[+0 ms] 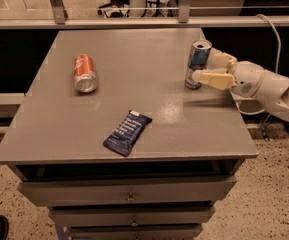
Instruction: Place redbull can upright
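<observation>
Two cans, one wrapper and one gripper on a grey table.

Taking the table [134,44] top as a clock face, the redbull can [198,64] stands nearly upright at about 2 o'clock, close to the right edge. The gripper [207,68] reaches in from 3 o'clock and is open around it, with one finger low on the can's near side and the other behind it. A single orange-red can [84,73] lies on its side at 10 o'clock. A single dark blue snack wrapper [127,132] lies flat near 6 o'clock. Three drawers [129,190] below the top are closed, so their contents are hidden.
</observation>
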Controlling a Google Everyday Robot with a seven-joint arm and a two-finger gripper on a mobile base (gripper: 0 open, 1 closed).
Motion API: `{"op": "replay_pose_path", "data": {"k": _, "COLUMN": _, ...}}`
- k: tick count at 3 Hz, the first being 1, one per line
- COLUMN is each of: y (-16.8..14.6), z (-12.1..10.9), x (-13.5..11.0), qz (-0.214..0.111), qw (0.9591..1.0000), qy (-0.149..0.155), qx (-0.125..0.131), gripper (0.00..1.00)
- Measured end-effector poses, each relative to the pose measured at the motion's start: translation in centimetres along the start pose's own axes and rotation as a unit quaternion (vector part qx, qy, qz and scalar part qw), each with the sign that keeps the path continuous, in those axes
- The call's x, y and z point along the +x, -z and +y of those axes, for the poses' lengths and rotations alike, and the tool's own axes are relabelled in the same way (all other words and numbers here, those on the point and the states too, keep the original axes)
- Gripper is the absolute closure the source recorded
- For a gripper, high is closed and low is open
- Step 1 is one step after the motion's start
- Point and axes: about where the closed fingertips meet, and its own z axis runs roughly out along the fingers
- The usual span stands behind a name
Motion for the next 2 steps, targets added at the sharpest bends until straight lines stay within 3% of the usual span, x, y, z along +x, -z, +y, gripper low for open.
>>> {"op": "replay_pose_path", "data": {"k": 2, "y": 2.2, "z": 0.0, "x": -1.8, "qz": 0.067, "qw": 0.9968, "qy": 0.043, "qx": -0.011, "gripper": 0.0}}
